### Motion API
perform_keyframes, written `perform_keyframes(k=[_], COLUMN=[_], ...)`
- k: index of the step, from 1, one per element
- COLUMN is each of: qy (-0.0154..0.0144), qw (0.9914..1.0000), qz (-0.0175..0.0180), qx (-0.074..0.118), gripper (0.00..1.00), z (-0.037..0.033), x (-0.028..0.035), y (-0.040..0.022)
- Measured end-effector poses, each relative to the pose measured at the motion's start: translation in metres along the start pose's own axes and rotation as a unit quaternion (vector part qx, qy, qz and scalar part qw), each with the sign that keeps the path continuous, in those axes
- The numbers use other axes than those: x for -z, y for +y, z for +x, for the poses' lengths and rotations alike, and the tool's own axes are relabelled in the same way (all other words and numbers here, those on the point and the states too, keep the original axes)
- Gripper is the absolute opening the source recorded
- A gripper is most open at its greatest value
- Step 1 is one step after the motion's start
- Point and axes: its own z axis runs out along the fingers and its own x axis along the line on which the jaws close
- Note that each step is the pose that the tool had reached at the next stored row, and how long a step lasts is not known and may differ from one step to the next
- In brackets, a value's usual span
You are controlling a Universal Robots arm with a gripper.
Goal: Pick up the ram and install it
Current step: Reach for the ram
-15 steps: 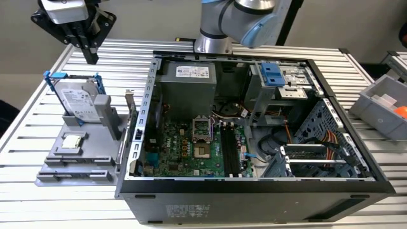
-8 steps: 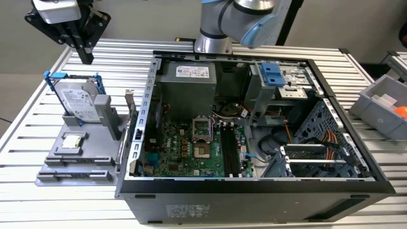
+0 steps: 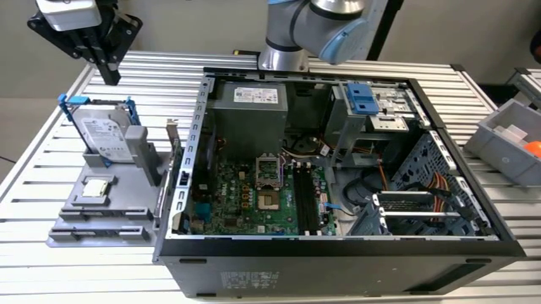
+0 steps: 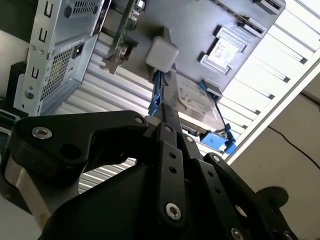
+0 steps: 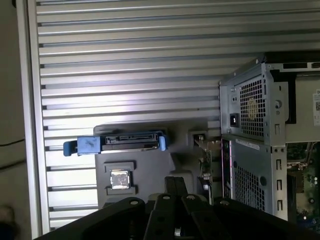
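we find no print that we can read. a white label (image 3: 255,95) sits on the power supply (image 3: 245,120), a pale label (image 3: 103,133) on the hard drive (image 3: 118,153), and a grey sticker (image 3: 249,279) on the computer case's outer wall (image 3: 355,272); all lettering is too small to tell.

The arm (image 3: 292,28) is silver-grey tubing with a pale blue joint cap (image 3: 345,39), and the matte black gripper (image 3: 110,75), with a white wrist block (image 3: 70,12) above it, has angular linkage plates (image 4: 75,145) pinned by small silver screws (image 4: 173,211).
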Motion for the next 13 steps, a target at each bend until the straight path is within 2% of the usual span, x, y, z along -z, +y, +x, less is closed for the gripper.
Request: perform_keyframes(k=[13], qy=[0.0], qw=[1.0], qz=[0.0], qx=[0.0], gripper=[0.0], z=[0.0151], x=[0.0002], y=[-0.0011])
